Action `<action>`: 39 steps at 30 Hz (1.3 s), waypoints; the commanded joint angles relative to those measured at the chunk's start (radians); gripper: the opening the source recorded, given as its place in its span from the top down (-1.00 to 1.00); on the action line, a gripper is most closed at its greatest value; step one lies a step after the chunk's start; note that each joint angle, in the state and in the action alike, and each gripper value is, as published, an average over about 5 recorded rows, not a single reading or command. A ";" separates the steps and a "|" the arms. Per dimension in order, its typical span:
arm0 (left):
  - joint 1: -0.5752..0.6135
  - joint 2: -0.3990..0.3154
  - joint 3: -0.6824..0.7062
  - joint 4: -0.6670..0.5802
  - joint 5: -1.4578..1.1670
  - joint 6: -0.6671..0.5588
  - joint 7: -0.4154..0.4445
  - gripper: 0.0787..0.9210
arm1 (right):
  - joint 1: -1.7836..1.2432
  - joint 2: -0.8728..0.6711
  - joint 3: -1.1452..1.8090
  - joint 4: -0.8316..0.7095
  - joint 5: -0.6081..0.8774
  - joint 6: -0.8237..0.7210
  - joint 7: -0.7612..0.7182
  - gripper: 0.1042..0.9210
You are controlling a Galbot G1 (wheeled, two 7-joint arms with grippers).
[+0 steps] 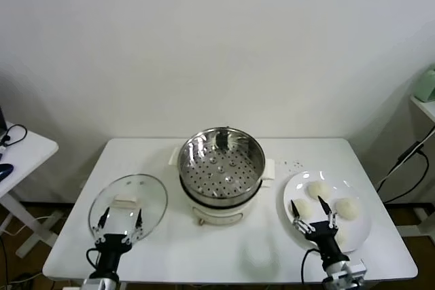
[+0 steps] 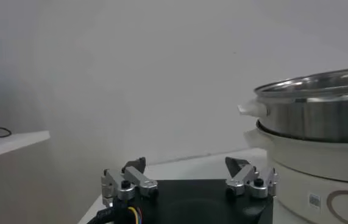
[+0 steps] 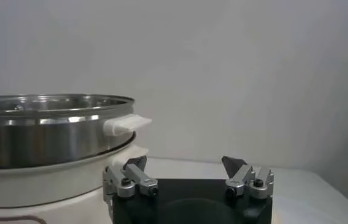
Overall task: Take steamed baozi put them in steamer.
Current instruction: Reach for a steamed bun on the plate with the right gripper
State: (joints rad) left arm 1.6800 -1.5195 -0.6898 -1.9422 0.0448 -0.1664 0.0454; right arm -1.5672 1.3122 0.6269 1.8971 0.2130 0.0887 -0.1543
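A white tabletop [image 1: 224, 249] fills the lower middle of the head view, set against a plain pale wall [image 1: 217, 39]. A round glass lid [image 1: 128, 206] lies flat at lower left, with a white knob at its middle. A flat white plate [image 1: 358, 239] sits at lower right. A white side table [image 1: 27, 149] with a dark cable juts in at the left edge. A pale green object [image 1: 427, 83] shows at the right edge, with black cables [image 1: 406, 161] hanging below it.
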 commanded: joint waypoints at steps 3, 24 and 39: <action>-0.006 -0.006 0.023 -0.003 0.009 -0.005 -0.091 -0.77 | 0.092 -0.145 0.060 -0.022 -0.016 -0.124 -0.071 -0.76; -0.003 0.012 0.062 -0.005 0.055 -0.024 -0.107 -0.77 | 0.910 -0.945 -0.581 -0.568 -0.053 -0.149 -0.695 -0.76; 0.000 0.031 0.072 0.002 0.054 -0.023 -0.121 -0.77 | 1.695 -0.799 -1.560 -0.819 -0.140 -0.121 -0.951 -0.76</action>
State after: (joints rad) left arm 1.6811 -1.4924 -0.6195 -1.9414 0.0960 -0.1908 -0.0701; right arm -0.3191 0.4936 -0.3890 1.2474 0.1098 -0.0400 -0.9511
